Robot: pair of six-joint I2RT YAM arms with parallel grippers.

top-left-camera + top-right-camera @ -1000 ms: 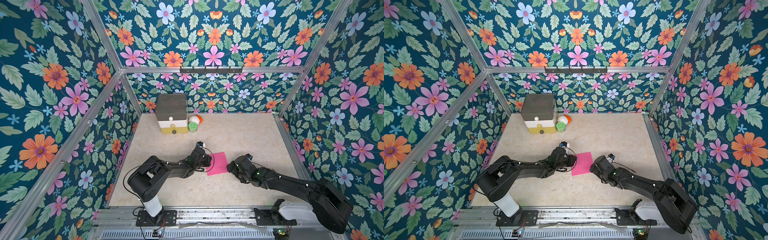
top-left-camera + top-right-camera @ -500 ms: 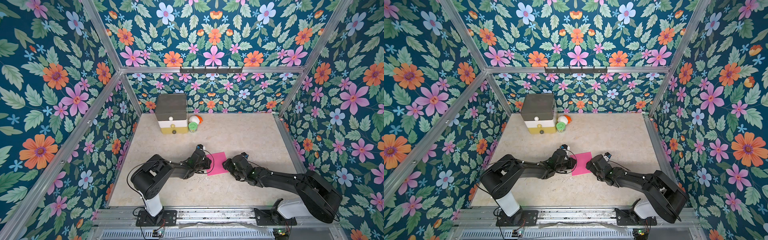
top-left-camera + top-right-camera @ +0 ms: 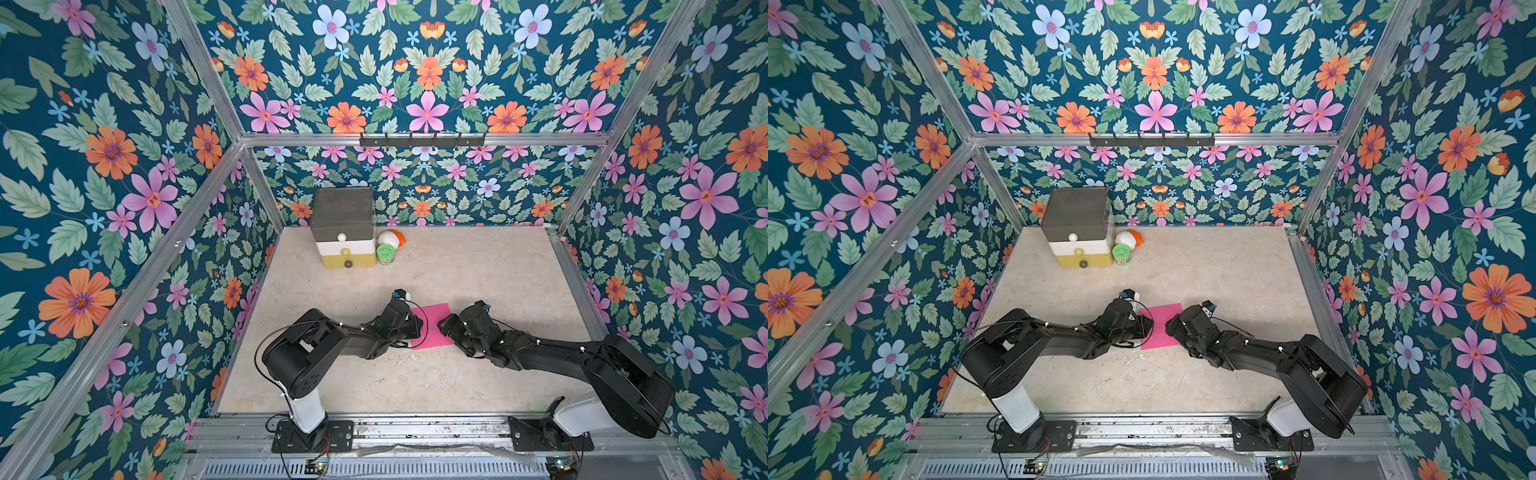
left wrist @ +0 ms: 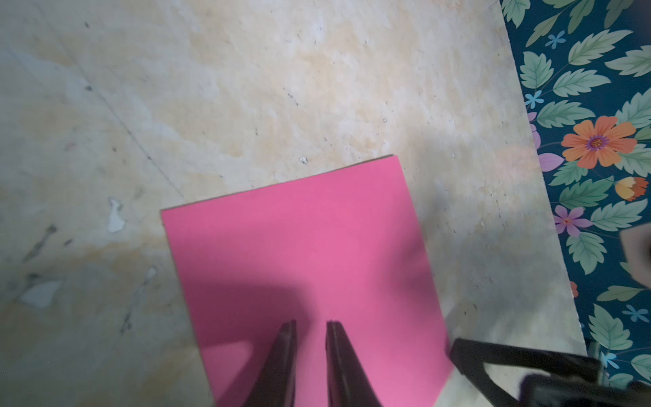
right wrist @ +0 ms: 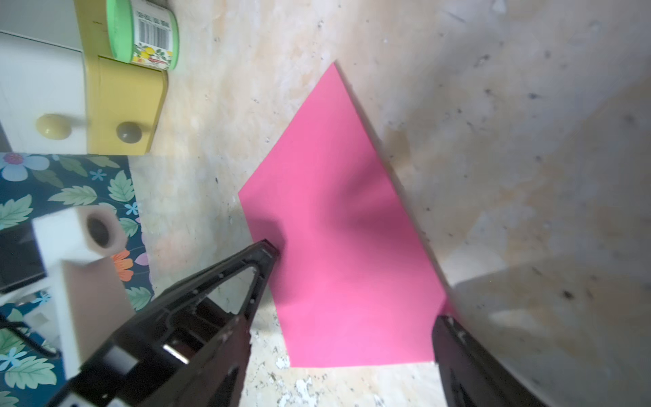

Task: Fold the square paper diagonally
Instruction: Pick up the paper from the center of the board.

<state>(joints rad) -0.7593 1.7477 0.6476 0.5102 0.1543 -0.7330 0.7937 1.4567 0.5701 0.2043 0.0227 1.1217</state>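
Item: square pink paper (image 3: 432, 326) — unfolded, flat on the table (image 3: 478, 270), lying between the two grippers; no crease is seen

Left gripper (image 4: 310, 322) — jaws drawn nearly together with a narrow gap left, nothing between them. The tips are set down on the sheet just inside its nearest edge. This is judged a pinning hold, so that the sheet is not dragged

Right gripper (image 5: 355, 282): jaws spread wide, nothing clamped. The sheet's near corner is straddled, one fingertip at one edge and its mate at the corner. This is judged a set-up for that corner to be pinched and carried to the opposite one. Whether the corner is already raised cannot be told

Well beyond both grippers, untouched: drawer box (image 3: 343, 226), green-lidded jar (image 3: 385, 253), white and orange object (image 3: 392, 238)
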